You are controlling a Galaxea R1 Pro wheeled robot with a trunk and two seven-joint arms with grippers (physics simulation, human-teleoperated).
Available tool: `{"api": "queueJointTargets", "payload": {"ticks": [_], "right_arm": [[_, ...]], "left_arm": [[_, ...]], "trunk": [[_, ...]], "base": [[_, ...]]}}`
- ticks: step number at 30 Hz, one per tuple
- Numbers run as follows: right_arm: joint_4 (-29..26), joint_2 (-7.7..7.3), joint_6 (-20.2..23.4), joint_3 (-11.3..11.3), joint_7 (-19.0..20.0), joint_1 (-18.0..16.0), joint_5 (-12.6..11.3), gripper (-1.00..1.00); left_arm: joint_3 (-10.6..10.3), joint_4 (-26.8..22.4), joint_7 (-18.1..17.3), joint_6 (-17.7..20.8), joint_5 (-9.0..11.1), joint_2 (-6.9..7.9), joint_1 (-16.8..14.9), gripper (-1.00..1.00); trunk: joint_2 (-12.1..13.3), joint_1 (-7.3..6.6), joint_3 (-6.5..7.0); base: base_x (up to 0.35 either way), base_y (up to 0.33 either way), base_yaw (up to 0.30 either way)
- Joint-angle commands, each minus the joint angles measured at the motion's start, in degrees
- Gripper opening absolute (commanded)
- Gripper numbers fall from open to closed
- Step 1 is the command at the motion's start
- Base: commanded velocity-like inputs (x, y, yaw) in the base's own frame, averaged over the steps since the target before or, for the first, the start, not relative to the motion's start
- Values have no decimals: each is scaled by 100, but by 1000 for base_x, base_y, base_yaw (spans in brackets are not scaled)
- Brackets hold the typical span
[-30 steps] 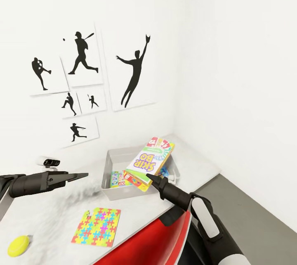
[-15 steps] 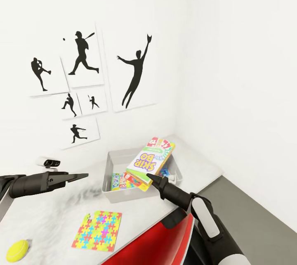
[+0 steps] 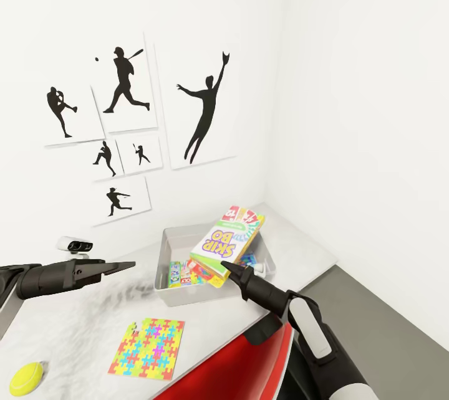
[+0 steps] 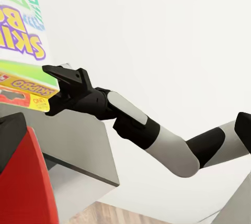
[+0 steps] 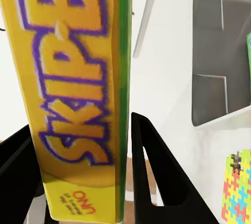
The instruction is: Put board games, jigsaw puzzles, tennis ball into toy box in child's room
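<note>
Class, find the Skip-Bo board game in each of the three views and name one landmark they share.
Head view: Skip-Bo board game tilted above the toy box, right of centre.
Left wrist view: upper left corner.
Right wrist view: left half, close up.
Shared landmark: the right pincer clamped on the game's edge.

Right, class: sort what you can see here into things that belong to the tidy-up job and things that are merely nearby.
Part of the job:
Skip-Bo game box, held over the toy box by the right gripper
game boxes already inside
jigsaw puzzle on the table
tennis ball

Merely nearby:
baseball silhouette posters
small white camera device
</note>
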Motion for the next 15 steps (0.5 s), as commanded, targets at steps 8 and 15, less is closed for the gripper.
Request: {"api": "queueJointTargets", "payload": {"ticks": [8,15], "right_arm": [[-253,72,23,-64,-1175,-198,-36,-100],[-191,364,-61,-200,-3571,-1393,-692,-100]], "left_arm": [[-9,2,-21,61,-2,-2,-5,100],[-5,9,-21,61,-25,-13,-5,100]], "trunk": [[-13,4,-13],[-13,4,-13]], "base": [[0,0,0],[0,0,0]]}}
